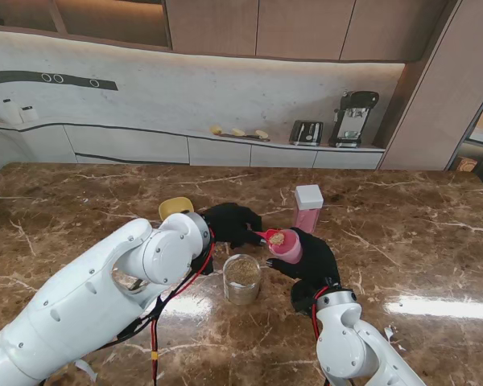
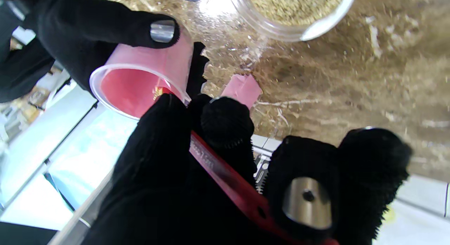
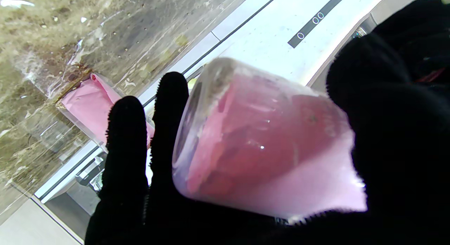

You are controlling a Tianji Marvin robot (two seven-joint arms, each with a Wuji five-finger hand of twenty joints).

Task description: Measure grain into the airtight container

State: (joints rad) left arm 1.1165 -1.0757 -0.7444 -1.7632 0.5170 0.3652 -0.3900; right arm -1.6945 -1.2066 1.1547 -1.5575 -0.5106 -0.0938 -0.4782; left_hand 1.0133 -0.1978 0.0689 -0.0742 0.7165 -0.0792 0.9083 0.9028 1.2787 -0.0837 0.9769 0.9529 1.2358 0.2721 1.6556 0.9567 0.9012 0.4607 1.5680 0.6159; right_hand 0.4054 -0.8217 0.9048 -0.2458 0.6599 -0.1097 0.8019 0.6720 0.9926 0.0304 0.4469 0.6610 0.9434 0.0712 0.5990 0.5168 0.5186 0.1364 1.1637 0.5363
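Brown marble counter [image 1: 80,201] is shown from above. At the centre of the frame a pink cup [image 1: 287,246] is gripped, tilted, by the right robot hand [image 1: 310,261], while a red scoop [image 1: 271,236] heaped with grain is held at its rim by the left robot hand [image 1: 229,223]. Just lower in the frame, a clear grain jar [image 1: 242,278] stands. Higher, at centre right, a pink airtight container [image 1: 308,208] with a white lid is seen.
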